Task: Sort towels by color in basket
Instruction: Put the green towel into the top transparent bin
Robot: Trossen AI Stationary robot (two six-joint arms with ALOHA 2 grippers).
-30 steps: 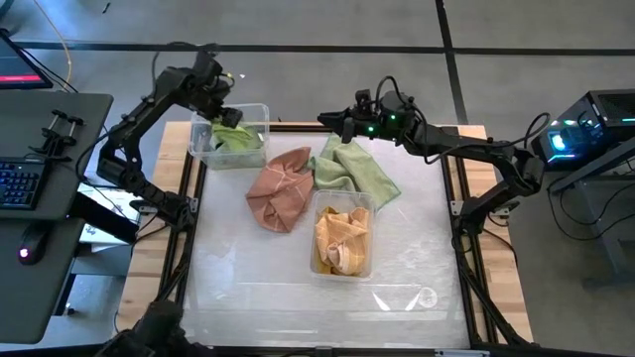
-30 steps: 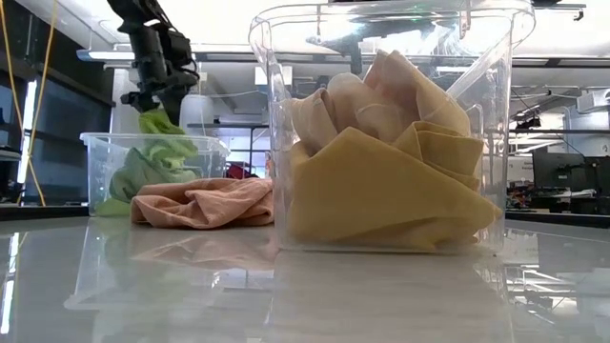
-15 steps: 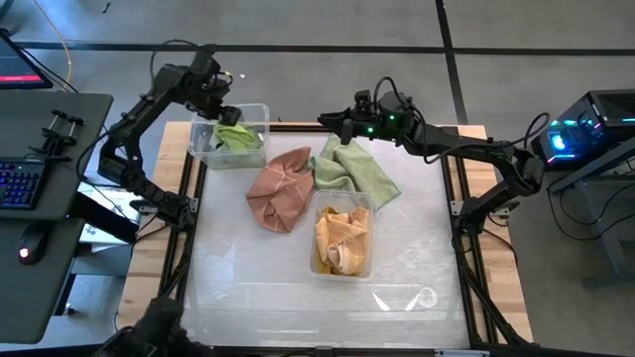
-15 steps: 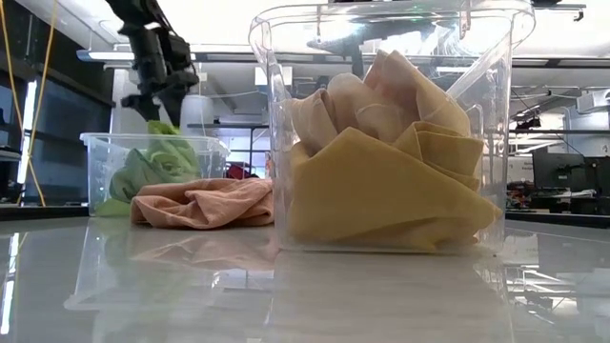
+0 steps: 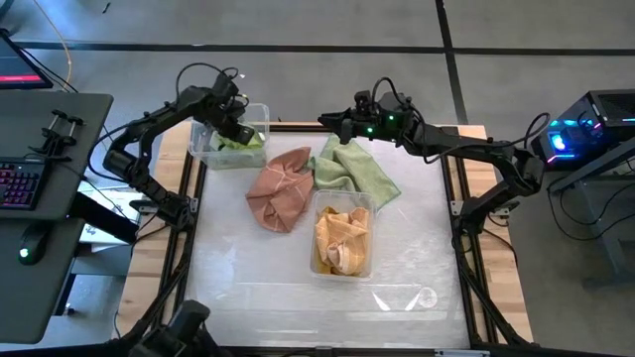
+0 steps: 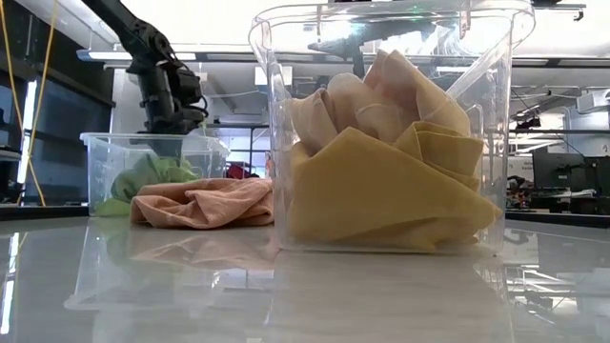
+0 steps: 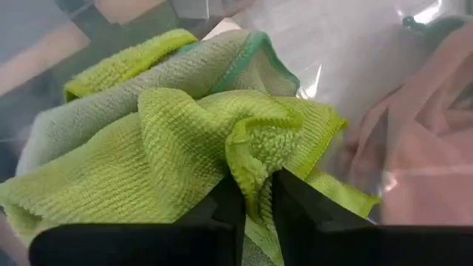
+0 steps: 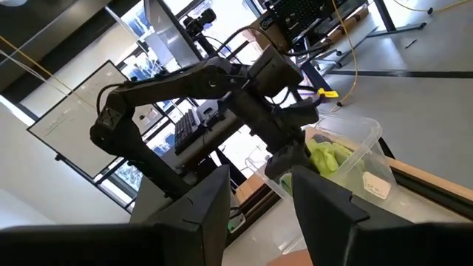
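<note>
A lime green towel [image 7: 185,148] lies bunched on a paler green one [image 7: 111,96] in the clear bin [image 5: 260,107] at the table's far left. My left gripper [image 7: 257,188] reaches down into that bin [image 5: 238,131] and is shut on the lime towel. A sage green towel [image 5: 355,171] and a salmon pink towel [image 5: 280,188] lie loose on the table. Mustard yellow towels [image 5: 342,238] fill the middle bin [image 6: 496,143]. My right gripper [image 5: 325,119] hovers open over the table's far edge, beyond the sage towel, with nothing between its fingers [image 8: 214,214]. My left gripper pinches a raised fold of the lime green towel [image 7: 247,159] between its two fingers. They come at it from above, slanting down into the bin. The rest of the towel lies slack in the bin on the paler green towel.
The salmon pink towel lies right beside the far-left bin. The sage towel touches the middle bin's far rim [image 5: 342,195]. Bare tabletop [image 5: 258,288] stretches toward the near edge. A desk with a keyboard [image 5: 20,183] stands left of the table.
My left gripper has gone down from above the far-left bin into it, a little toward the table's right, onto the lime green towel. The lime towel, which stood heaped up under the gripper, has sunk lower in the bin.
</note>
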